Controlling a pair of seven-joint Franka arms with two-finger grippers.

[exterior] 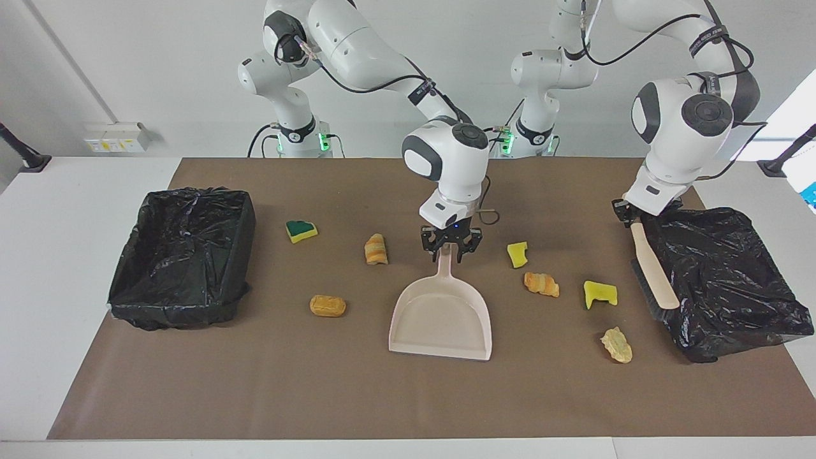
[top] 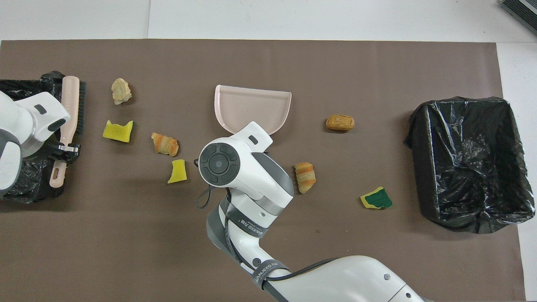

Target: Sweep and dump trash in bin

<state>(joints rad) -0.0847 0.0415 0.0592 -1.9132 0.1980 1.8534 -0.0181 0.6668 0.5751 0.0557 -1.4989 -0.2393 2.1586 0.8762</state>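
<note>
Seven trash scraps lie on the brown mat. Toward the right arm's end are a green-topped sponge (exterior: 301, 231) (top: 376, 198) and two bread lumps (exterior: 376, 248) (exterior: 327, 305). Toward the left arm's end are two yellow sponge chunks (exterior: 517, 254) (exterior: 600, 294), a bread lump (exterior: 541, 284) and a pale lump (exterior: 616, 345). The beige dustpan (exterior: 440, 319) (top: 251, 107) lies flat at mid-table. My right gripper (exterior: 450, 250) is closing on its handle. My left gripper (exterior: 628, 217) (top: 67, 148) is shut on the handle of a beige brush (exterior: 653, 268) (top: 69, 109). The black-lined bin (exterior: 185, 255) (top: 470, 163) stands at the right arm's end.
A crumpled black bag (exterior: 727, 280) (top: 25, 188) lies at the left arm's end of the mat, with the brush along its edge. A thin cable loop (top: 204, 197) hangs by my right wrist. White table shows around the mat.
</note>
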